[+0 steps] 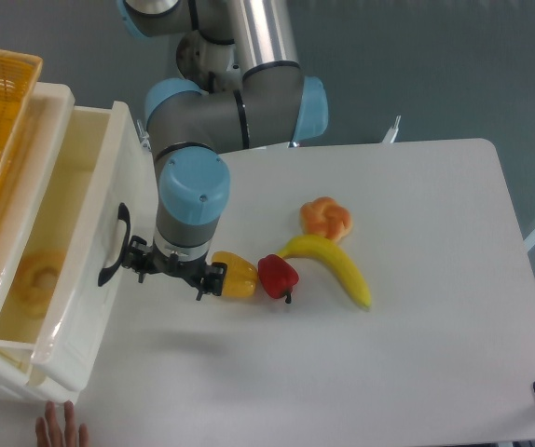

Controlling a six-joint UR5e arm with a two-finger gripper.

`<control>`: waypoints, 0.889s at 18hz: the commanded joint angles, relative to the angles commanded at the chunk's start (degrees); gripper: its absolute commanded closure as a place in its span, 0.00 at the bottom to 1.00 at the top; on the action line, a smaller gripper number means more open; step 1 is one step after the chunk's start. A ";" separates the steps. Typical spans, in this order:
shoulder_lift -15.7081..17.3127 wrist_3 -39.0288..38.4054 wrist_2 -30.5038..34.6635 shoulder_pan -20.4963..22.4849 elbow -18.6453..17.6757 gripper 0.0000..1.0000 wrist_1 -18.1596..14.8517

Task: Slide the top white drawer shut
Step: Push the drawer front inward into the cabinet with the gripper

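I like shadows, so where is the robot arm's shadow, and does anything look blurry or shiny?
In the camera view, a soft grey shadow lies on the table below the gripper; the top white drawer has a glossy sheen on its front; the arm's metal tube gleams; the picture is slightly soft overall.

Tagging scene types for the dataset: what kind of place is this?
Probably a robot lab bench staged as a mock kitchen. A robot arm is mounted at a plain white table, with what look like toy foods laid out, a banana and red pepper, beside a white plastic drawer pulled open.
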 joint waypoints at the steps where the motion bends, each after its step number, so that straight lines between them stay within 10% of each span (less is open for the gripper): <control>1: 0.00 0.00 0.00 -0.52 0.00 0.00 0.00; 16: 0.00 0.00 -0.44 -3.69 0.00 0.00 0.35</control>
